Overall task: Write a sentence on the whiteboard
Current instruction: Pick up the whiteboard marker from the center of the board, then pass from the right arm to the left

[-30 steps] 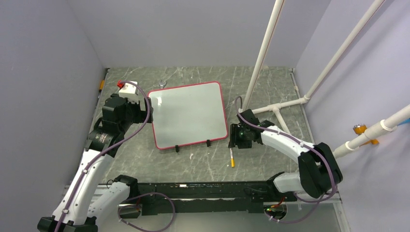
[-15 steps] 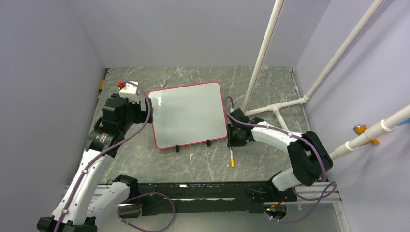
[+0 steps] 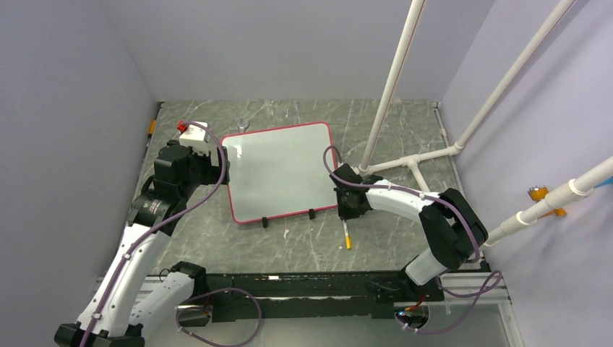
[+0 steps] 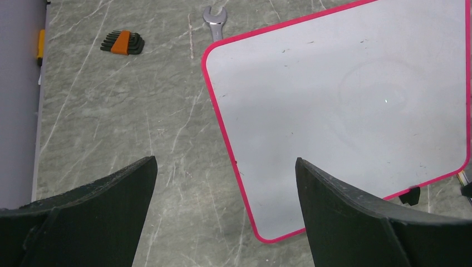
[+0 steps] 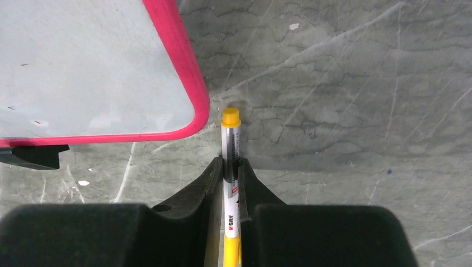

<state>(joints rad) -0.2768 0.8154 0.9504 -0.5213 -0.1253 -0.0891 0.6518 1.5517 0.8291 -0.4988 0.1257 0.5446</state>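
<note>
The whiteboard lies flat on the grey table, white with a red-pink frame and two black clips on its near edge. Its surface is blank, and the sentence is not in view. A white-and-orange marker lies just off the board's near right corner. My right gripper is shut on the marker's barrel, and the yellow-capped end sticks out past the fingertips. From above, the marker trails toward the near edge behind the right gripper. My left gripper hangs open over the board's left edge.
A hex key set and a wrench lie beyond the board's far left corner. A white block with a red cap sits on the left wrist. A white pipe frame stands at the right, close behind the right arm.
The right gripper has moved down near the board's near right corner and closed on the marker. The left arm and the board have stayed put.
</note>
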